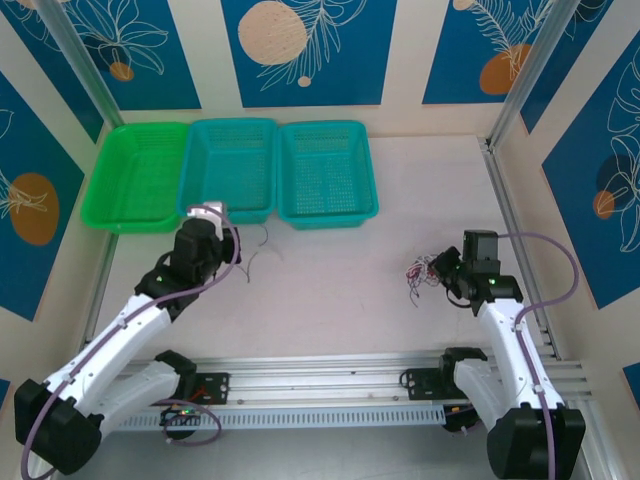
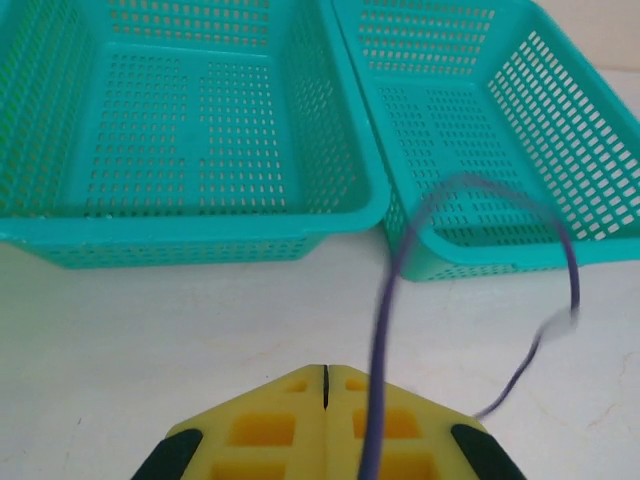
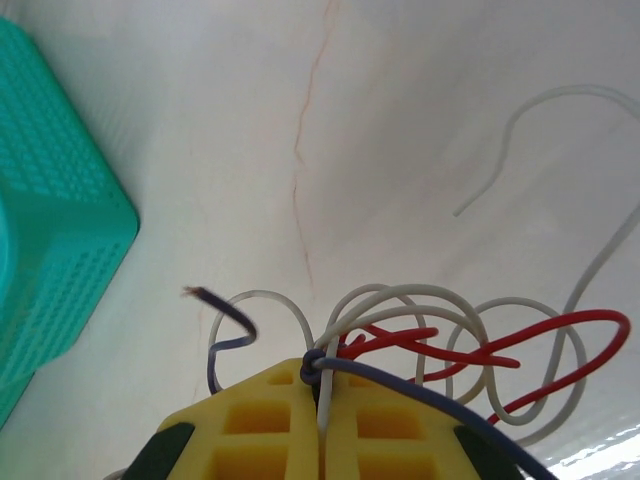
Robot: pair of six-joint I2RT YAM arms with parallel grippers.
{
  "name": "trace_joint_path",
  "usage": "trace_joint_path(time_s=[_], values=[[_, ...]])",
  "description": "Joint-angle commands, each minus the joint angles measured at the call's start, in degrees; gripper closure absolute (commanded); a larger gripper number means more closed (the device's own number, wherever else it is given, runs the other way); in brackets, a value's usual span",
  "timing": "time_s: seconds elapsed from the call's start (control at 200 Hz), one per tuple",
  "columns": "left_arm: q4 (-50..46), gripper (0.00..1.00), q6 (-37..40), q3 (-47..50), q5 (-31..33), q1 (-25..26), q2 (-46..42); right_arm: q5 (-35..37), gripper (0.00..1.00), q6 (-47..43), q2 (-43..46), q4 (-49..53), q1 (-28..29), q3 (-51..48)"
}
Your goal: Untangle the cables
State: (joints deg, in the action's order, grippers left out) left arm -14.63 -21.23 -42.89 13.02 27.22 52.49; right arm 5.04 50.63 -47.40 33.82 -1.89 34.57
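1. Blue panels printed with pale leaves and circles line the walls (image 1: 350, 50) around a pale surface (image 1: 330, 300). We see an aluminium rail (image 1: 320, 372) along its near edge.
2. Two arms stand on that rail. The left arm (image 1: 120, 330) reaches toward the baskets, and the right arm (image 1: 510, 340) bends inward over the right side of the surface.
3. Three mesh baskets sit in a row at the far edge, side by side: a green basket (image 1: 140, 175), a middle teal basket (image 1: 232, 165) and a right teal basket (image 1: 325, 170).
4. The left fingers (image 2: 300, 385) are yellow and pressed together, high over the surface near the front of the two teal baskets.
5. The right fingers (image 3: 280, 385), also yellow, are pressed together and pinch the white cable (image 3: 590, 270), which runs down the seam between them.
6. We find the tangle (image 1: 418, 275) at the right fingers' tips, on the right side of the surface and nearer to us than the baskets.
7. In it, the white cable loops over and under the red cable (image 3: 560, 320). A dark-blue cable (image 3: 400, 378) curls at the seam and trails across one finger.
8. A loose dark cable (image 2: 383, 300) rises past one left finger, arches in front of the right teal basket and drops to the surface. It is blurred, and we cannot tell whether the left fingers clamp it.
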Motion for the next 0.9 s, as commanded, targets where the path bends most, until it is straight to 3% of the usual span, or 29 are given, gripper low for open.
trace_joint_path(time_s=[0.0,0.235,0.49,0.75,0.89], values=[[-6.19,1.0,2.41,-10.53,-2.02,-1.87,1.3,-7.6,1.0,1.69,0.74,-5.22,1.15,-1.62],[-10.68,1.0,9.96,-34.82,-2.27,-13.66,11.56,-7.91,1.0,3.37,-0.17,-6.45,3.54,-1.6],[-14.63,1.0,12.38,-58.65,-3.03,-25.71,27.27,-8.3,1.0,2.21,-2.06,-3.8,5.74,2.25],[-20.65,1.0,9.85,-72.11,-3.06,-34.46,43.53,-8.41,1.0,3.15,-1.54,-2.5,7.76,2.76],[-21.26,1.0,10.16,-73.02,-1.28,-36.82,49.58,-7.33,1.0,3.46,-1.09,-1.48,8.23,2.92]])
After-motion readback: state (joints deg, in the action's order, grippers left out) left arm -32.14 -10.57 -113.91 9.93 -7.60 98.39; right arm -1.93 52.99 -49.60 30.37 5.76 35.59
